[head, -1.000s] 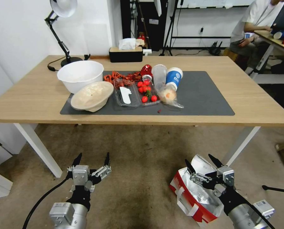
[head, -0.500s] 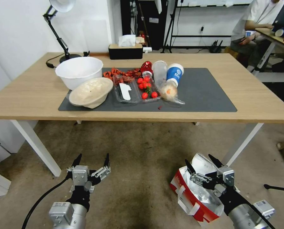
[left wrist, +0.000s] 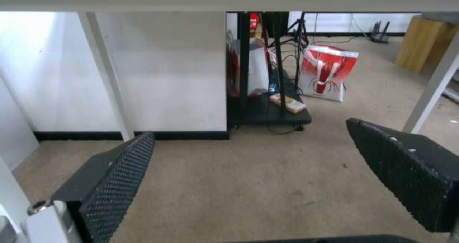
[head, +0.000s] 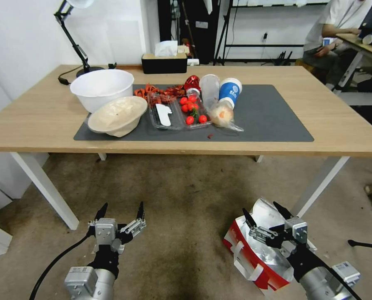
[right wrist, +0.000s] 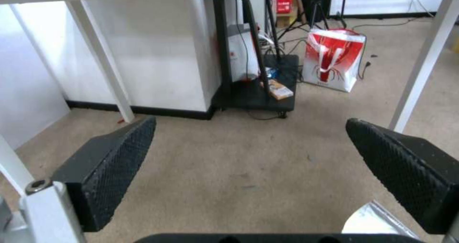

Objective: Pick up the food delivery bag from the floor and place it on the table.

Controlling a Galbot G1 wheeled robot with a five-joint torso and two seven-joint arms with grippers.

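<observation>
Bag down on the floor, both grippers spread wide with nothing in them.

Head view: food delivery bag [head: 252, 254] sitting open on the floor [head: 186, 200], foil lining up, short of the table [head: 344, 125] near its right front leg; right gripper [head: 266, 213] hanging just over the bag's mouth, jaws wide apart, gripping nothing; left gripper [head: 120, 209] well off to the left over bare floor, also wide open and empty. Left wrist view: textured pads [left wrist: 114, 178] far apart, only carpet between. Right wrist view: pads [right wrist: 117, 157] wide too, bit of foil at the lower edge.
</observation>
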